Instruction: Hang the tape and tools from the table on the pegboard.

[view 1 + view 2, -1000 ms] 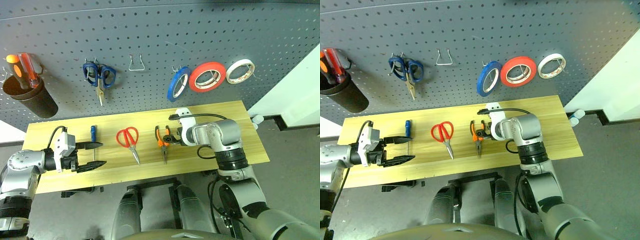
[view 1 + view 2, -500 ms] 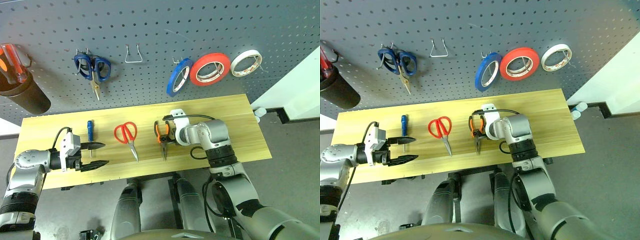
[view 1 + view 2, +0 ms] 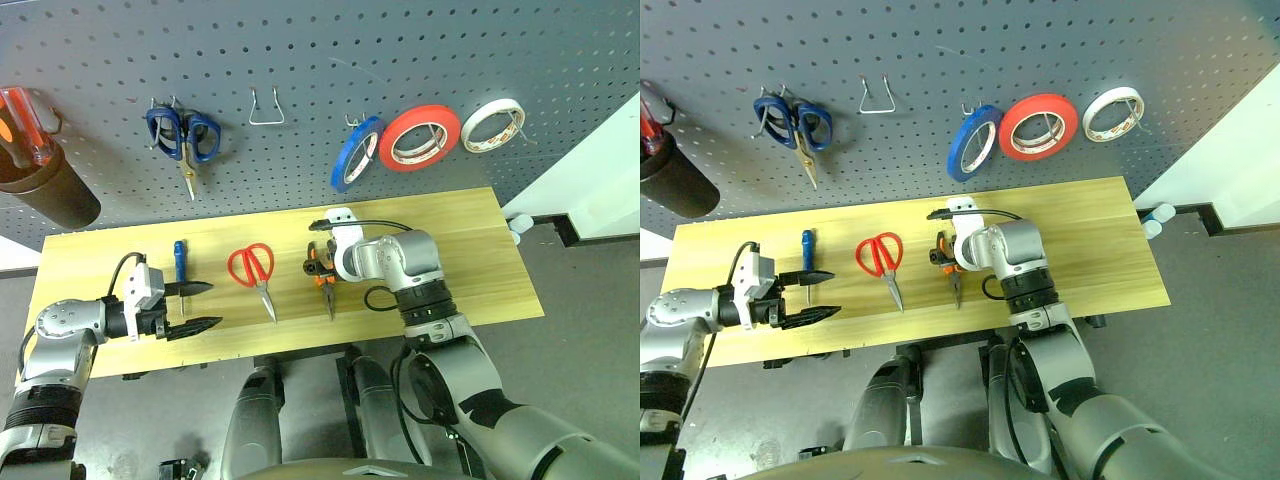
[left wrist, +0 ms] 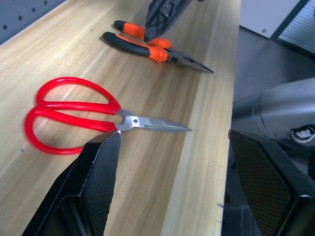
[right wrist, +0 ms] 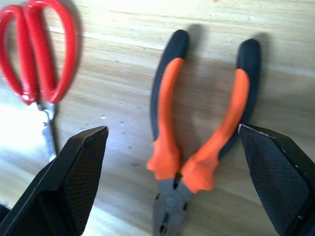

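On the far left of the pegboard [image 3: 300,60], a dark cup [image 3: 50,195] holds an orange screwdriver and a red screwdriver [image 3: 22,115]. To its right, blue-handled scissors [image 3: 183,140] hang from a hook, followed by an empty wire hook [image 3: 266,108].

Below, on the desk [image 3: 480,250], my left fingers [image 3: 190,308] stand apart, level above the front part of the desk's left end, holding nothing. The blue-handled screwdriver [image 3: 180,262] lies just behind them, its handle toward the pegboard. In the left wrist view, the two black fingers [image 4: 98,182] frame the red-handled scissors [image 4: 74,115], which lie flat ahead of them.

The red-handled scissors lie near the middle of the desk, blades pointing toward the front edge. Just beside them to the right lie the orange-and-black pliers [image 3: 325,285], nose toward the front edge, handles spread.

My right fingers [image 5: 172,182] are spread wide and point steeply down over the pliers' handles; in the right wrist view one finger stands on each side of the pliers, apart from them. The pliers lie flat on the desk, not gripped.

Above on the pegboard, a blue roll [image 3: 356,153], the red tape [image 3: 420,138] and a white roll [image 3: 493,125] hang in a row.
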Robot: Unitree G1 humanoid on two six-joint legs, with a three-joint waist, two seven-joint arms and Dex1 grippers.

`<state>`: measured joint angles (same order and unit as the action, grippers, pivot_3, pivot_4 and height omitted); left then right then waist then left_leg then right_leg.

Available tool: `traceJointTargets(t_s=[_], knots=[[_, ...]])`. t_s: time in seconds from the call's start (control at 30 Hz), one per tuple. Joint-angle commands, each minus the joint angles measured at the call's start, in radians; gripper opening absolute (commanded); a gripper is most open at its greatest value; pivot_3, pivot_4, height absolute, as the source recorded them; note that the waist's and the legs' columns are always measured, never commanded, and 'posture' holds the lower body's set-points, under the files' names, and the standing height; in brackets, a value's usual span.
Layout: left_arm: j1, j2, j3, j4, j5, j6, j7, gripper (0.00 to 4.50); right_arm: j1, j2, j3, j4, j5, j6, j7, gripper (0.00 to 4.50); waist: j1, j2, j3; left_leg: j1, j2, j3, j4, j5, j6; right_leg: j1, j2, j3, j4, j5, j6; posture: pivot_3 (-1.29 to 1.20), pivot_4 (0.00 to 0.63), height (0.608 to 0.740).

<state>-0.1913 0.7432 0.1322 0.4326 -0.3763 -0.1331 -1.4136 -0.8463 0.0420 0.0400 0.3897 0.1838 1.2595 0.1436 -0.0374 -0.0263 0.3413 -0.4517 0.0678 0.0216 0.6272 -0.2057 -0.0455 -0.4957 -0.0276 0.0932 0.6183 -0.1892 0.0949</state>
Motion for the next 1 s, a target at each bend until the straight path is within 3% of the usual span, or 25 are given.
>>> traceJointTargets(t_s=[0.03,0.33,0.67,0.77,0.9,1.0], knots=[[0.014,0.003,0.021,-0.021,-0.015,-0.003,0.003,3.7,-0.017,0.007,0.021,0.015,-0.01,-0.017,0.003,4.44,0.0,0.0,0.0,0.0,0.0,0.0,0.0,0.0,0.0,0.0,0.0,0.0,0.0,0.0,0.0,0.2,0.4,0.74],[0.017,0.002,0.02,-0.007,-0.009,-0.018,0.007,3.7,-0.01,0.039,0.061,0.007,-0.028,-0.023,-0.003,4.44,0.0,0.0,0.0,-0.001,0.0,0.0,-0.003,0.0,0.0,-0.002,0.0,0.0,-0.001,-0.001,0.0,0.21,0.384,0.74],[0.036,0.01,0.021,-0.006,-0.001,-0.035,0.02,3.7,0.006,0.044,0.199,0.046,-0.101,-0.078,0.006,4.44,0.002,0.0,0.0,-0.002,0.0,0.0,-0.006,0.0,0.0,-0.003,0.0,-0.001,-0.002,-0.002,-0.001,0.22,0.381,0.74],[0.043,0.009,0.021,-0.011,0.0,-0.039,0.025,3.7,0.008,0.024,0.256,0.058,-0.124,-0.113,0.037,3.87,0.005,0.0,0.0,-0.002,0.0,0.0,-0.007,0.0,0.0,-0.003,0.0,-0.001,-0.002,-0.002,-0.001,0.22,0.386,0.74],[0.057,0.008,0.022,-0.014,-0.003,-0.047,0.027,3.7,0.008,0.0,0.324,0.057,-0.146,-0.123,0.087,2.73,0.005,0.0,0.0,-0.002,0.0,0.0,-0.007,0.0,0.0,-0.003,0.0,-0.001,-0.002,-0.002,-0.001,0.23,0.387,0.74],[0.057,0.007,0.022,-0.005,0.0,-0.053,0.03,3.7,0.009,-0.009,0.359,0.052,-0.158,-0.122,0.119,2.72,0.005,0.0,0.0,-0.001,0.0,0.0,-0.007,0.0,0.0,-0.003,0.0,-0.001,-0.002,-0.003,-0.002,0.23,0.383,0.74]])
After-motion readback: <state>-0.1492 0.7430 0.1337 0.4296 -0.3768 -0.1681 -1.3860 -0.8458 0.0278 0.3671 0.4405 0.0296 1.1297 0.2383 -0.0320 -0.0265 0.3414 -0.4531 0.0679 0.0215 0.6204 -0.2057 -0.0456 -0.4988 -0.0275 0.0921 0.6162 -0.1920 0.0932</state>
